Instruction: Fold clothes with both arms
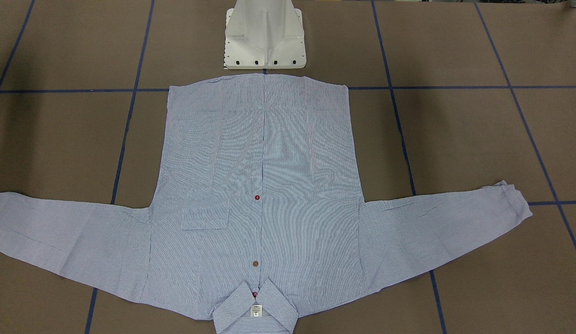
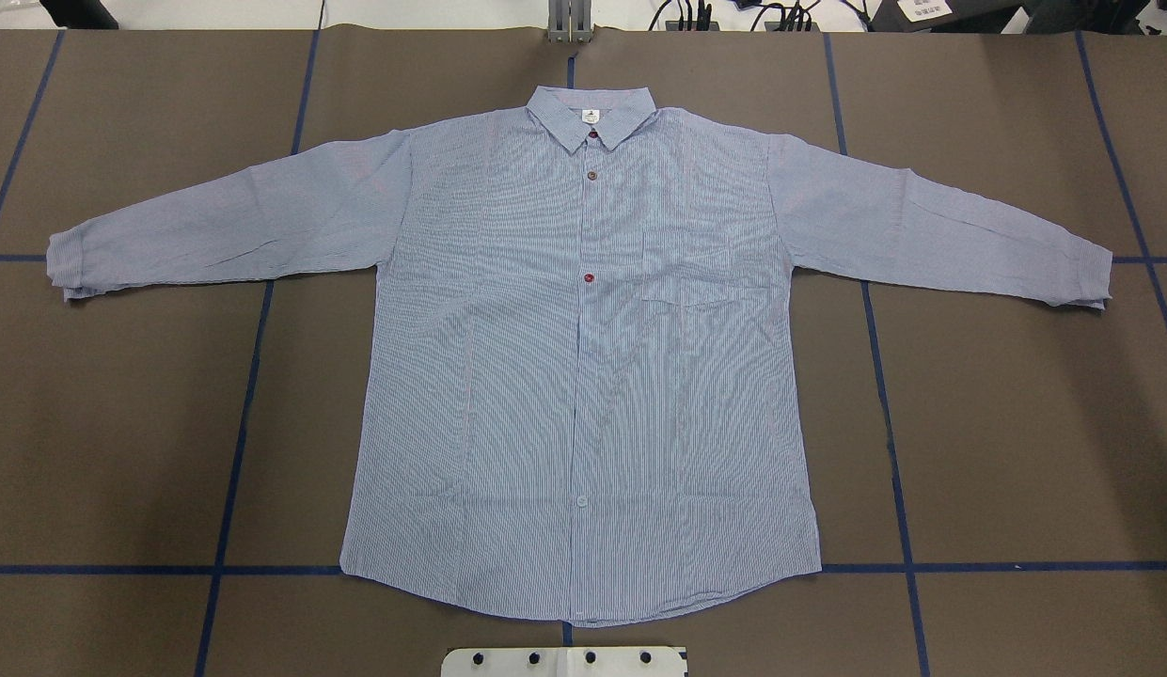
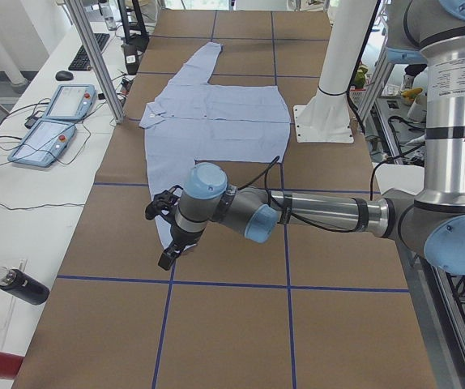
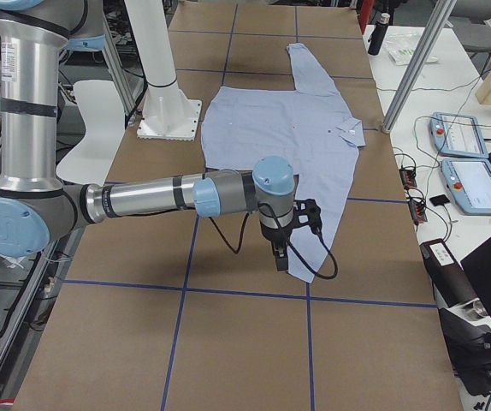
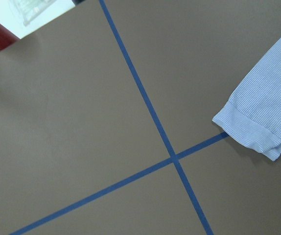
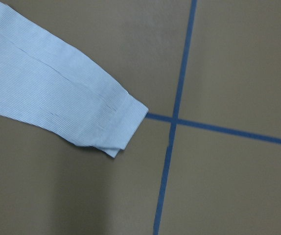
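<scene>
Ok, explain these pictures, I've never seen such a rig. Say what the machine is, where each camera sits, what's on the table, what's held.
This is a robot with two arms, a left arm and a right arm, and a white base. Two pictures look down on the table, one from behind the robot, one facing it; two look along it from either end; two come from wrist cameras. A striped shirt lies spread flat, buttons up. The wrist cameras show the left-side cuff and right-side cuff lying loose on the table. The left gripper and right gripper hang near them; open or shut, I cannot tell.
</scene>
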`<control>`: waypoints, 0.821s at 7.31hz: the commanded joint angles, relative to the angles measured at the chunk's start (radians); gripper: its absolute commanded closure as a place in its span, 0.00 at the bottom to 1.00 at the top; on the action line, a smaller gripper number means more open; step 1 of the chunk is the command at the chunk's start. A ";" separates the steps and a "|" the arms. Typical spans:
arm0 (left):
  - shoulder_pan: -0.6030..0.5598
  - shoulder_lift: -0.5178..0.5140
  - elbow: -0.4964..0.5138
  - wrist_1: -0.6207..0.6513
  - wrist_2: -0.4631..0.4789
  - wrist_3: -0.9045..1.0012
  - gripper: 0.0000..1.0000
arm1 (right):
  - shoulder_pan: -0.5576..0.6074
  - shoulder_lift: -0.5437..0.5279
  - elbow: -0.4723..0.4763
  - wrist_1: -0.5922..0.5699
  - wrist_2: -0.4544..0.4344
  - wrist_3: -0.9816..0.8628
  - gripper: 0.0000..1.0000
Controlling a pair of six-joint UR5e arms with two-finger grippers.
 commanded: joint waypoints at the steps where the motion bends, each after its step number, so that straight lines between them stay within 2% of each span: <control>1: 0.000 -0.074 0.034 -0.176 0.051 -0.032 0.00 | 0.000 0.037 0.003 0.099 -0.005 0.007 0.00; 2: 0.000 -0.074 0.040 -0.199 0.051 -0.108 0.00 | 0.002 0.030 -0.003 0.130 -0.005 0.011 0.00; 4: 0.001 -0.068 0.081 -0.287 0.051 -0.121 0.00 | -0.017 0.036 0.000 0.169 -0.010 0.028 0.00; 5: 0.000 -0.062 0.088 -0.307 0.051 -0.123 0.00 | -0.077 0.040 -0.012 0.180 -0.039 0.119 0.00; 6: 0.001 -0.060 0.088 -0.311 0.051 -0.123 0.00 | -0.101 0.040 -0.078 0.272 -0.044 0.199 0.00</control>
